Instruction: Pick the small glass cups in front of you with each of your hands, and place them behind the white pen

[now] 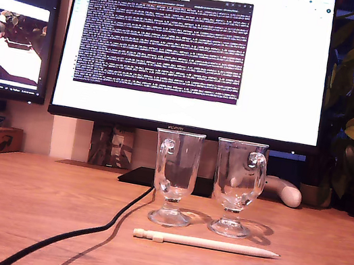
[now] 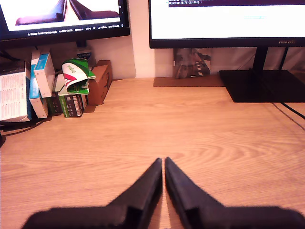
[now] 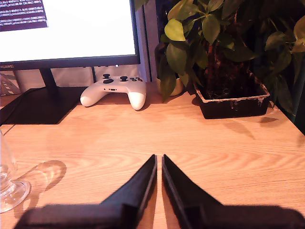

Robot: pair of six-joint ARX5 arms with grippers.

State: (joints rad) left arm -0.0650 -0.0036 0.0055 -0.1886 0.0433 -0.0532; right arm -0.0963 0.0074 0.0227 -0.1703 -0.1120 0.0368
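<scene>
cups (image 1: 175,173): clear glass
pen (image 1: 205,244): white, faintly cream
cable (image 1: 77,233): black
desk (image 1: 14,200): orange-brown wood grain
monitor (image 1: 198,54): black frame, white screen, dark purple window
controller (image 3: 114,90): white, black buttons
plant (image 3: 209,33): green leaves, black tray
boxes (image 2: 52,86): seemingly white, blue, green
grippers (image 2: 163,161): black

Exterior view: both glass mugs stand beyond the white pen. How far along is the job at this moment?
Apparently finished. Both glass mugs stand upright on the desk just beyond the white pen, side by side and apart. Nothing is in hand: my first gripper and my second gripper are shut, empty, over bare wood. No step seems left.
</scene>
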